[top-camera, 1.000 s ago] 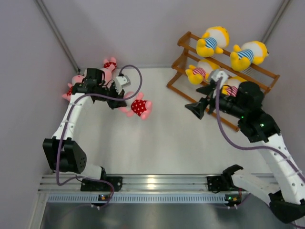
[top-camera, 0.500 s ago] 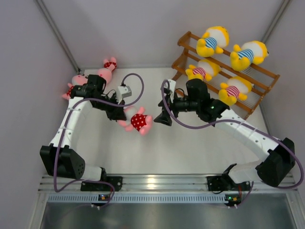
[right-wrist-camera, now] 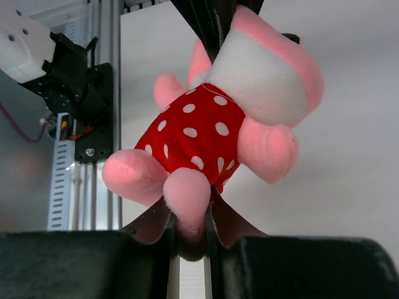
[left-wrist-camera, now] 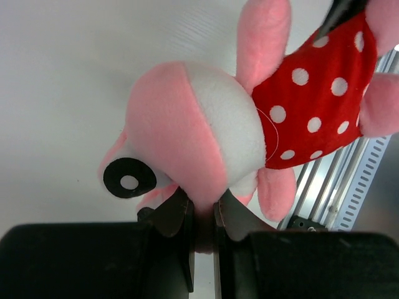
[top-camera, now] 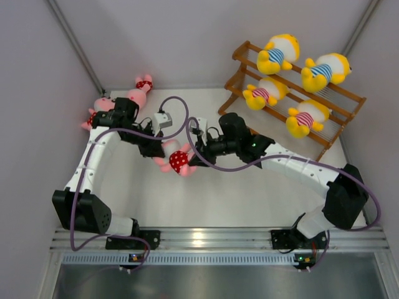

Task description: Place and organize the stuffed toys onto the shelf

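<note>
Well to the left of the shelf (top-camera: 240,56), over the white table (top-camera: 249,199), we see the dotted pink toy (top-camera: 179,160) caught between both arms. It hangs clear of the table beneath it. Our left gripper (top-camera: 159,149) meets the toy on the side facing away from the shelf. In the left wrist view its fingers (left-wrist-camera: 174,215) stand almost together, with only a slim gap, and pinch a fold of plush at the toy's head. Our right gripper (top-camera: 194,154) reaches in from the shelf side. In the right wrist view its fingers (right-wrist-camera: 153,225) are drawn close around one pink foot of the toy, so each gripper has a hold on an opposite end. On the shelf's upper tier sit a blue-striped yellow toy (top-camera: 278,53) and a second blue-striped yellow toy (top-camera: 325,70). One tier lower sits a pink-striped yellow toy (top-camera: 265,91), with a second pink-striped yellow toy (top-camera: 305,117) beside it on the same tier. Far from the shelf, against the left wall, lie a second pink toy (top-camera: 140,87) and a third pink toy (top-camera: 100,107), close to each other and just behind the left arm.
</note>
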Controlling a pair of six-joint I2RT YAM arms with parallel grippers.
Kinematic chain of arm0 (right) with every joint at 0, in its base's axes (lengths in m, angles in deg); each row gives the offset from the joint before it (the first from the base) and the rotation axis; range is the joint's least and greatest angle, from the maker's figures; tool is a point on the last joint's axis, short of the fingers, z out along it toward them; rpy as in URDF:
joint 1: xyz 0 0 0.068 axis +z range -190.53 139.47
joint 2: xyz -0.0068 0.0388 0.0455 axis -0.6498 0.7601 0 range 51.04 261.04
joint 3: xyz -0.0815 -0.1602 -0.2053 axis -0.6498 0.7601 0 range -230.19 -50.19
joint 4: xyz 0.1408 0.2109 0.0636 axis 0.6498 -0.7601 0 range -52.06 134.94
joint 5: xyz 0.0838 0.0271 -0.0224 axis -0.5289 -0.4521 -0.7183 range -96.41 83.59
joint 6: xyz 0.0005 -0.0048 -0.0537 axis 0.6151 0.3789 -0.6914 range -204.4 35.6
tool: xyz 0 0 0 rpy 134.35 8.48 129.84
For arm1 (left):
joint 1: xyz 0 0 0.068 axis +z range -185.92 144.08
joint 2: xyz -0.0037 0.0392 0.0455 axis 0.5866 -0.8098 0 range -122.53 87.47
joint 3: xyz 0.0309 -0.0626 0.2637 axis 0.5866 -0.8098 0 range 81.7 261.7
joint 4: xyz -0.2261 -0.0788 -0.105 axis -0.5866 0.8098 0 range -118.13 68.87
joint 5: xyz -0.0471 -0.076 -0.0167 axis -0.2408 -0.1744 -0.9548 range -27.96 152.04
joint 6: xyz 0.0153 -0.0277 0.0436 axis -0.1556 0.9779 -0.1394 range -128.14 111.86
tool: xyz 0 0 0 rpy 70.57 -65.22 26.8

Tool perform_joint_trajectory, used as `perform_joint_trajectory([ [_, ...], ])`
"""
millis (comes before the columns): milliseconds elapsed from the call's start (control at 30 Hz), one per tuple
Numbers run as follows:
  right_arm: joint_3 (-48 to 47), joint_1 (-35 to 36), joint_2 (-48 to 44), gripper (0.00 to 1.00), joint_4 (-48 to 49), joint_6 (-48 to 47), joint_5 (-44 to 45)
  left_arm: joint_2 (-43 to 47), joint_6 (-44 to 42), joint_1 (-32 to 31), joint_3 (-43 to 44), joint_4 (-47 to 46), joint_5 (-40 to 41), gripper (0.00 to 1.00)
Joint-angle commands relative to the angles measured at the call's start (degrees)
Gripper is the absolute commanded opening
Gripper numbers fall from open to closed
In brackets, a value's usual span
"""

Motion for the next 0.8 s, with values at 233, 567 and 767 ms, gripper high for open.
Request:
perform_joint_trajectory([
  [233, 12.7, 0.8, -3.4, 0.0, 19.0, 17.0, 34.9, -8.1, 12.2, 1.4, 9.7, 1.0, 10.3, 0.39],
  [567, 33.7, -0.1, -5.8, 0.0, 50.1, 21.5, 66.3, -12.9, 14.0, 10.9, 12.6, 1.0, 9.9, 0.41],
  [767, 38.2, -3.5, -2.0, 0.0, 61.7, 20.7, 68.0, -11.9, 12.6, 10.9, 11.5, 1.0, 10.9, 0.41],
])
